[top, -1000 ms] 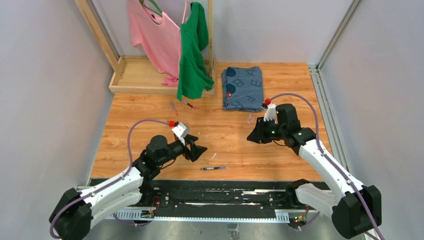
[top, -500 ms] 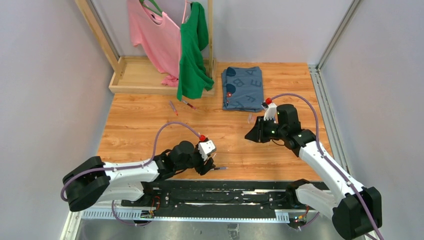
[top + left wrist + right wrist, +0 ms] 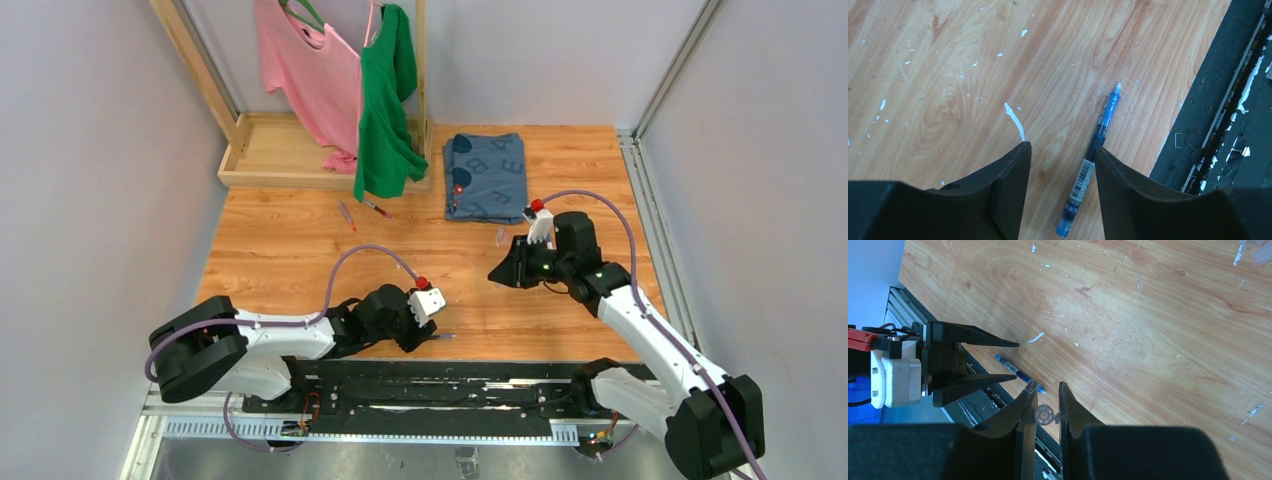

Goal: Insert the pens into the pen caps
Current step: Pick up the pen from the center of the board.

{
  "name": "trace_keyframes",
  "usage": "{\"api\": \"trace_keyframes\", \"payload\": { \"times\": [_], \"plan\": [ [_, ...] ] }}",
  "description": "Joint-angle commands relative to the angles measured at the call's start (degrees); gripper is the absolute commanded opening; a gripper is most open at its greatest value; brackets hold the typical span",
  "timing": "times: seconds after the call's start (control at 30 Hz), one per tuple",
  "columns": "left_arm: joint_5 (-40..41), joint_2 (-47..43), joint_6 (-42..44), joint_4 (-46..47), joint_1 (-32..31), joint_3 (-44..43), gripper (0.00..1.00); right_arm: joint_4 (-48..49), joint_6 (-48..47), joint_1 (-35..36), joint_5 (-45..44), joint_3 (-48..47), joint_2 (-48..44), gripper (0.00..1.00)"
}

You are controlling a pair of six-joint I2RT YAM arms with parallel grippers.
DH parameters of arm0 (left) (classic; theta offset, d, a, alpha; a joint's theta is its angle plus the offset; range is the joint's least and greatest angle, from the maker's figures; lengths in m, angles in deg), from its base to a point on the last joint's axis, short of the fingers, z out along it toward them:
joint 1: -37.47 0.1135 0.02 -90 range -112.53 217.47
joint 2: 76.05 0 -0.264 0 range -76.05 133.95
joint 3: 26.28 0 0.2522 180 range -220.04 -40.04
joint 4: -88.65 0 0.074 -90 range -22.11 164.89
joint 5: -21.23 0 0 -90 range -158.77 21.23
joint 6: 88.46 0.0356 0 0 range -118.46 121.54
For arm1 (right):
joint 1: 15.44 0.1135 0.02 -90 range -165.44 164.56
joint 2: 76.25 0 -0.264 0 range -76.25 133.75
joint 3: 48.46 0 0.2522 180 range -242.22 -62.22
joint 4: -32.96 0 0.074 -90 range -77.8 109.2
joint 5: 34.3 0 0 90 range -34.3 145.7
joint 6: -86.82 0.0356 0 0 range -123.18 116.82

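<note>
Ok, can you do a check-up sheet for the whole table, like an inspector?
Surface: wooden table, dotted with white flecks.
Job's things: blue pen flat near the front edge; two more pens farther back; clear cap.
Clutter: white sliver near the blue pen.
Claws: left claw open, straddling the blue pen; right claw shut on the clear cap.
Cables: purple cable looping over each arm.
Surroundings: pink shirt, green shirt, folded blue cloth.

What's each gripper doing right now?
Left gripper: open, straddling the blue pen.
Right gripper: closed on a clear pen cap.
</note>
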Motion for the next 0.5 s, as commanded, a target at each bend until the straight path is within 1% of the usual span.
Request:
{"api": "trace_keyframes", "payload": {
  "times": [0.0, 0.2, 0.47],
  "plan": [
    [-0.88, 0.92, 0.59, 0.0, -0.88, -1.72, 0.54, 1.11, 0.81, 0.16, 0.97, 1.0, -1.29, 0.01],
    [-2.75, 1.55, 0.04, 0.08, -1.31, -1.77, 0.54, 1.08, 0.96, 0.16, 1.12, 1.09, -1.4, 0.01],
    [-1.21, 5.61, 0.14, -1.53, -2.56, -3.8, 0.5, 1.26, 1.31, 0.16, 1.27, 1.48, -1.82, 0.01]
  ]
}}
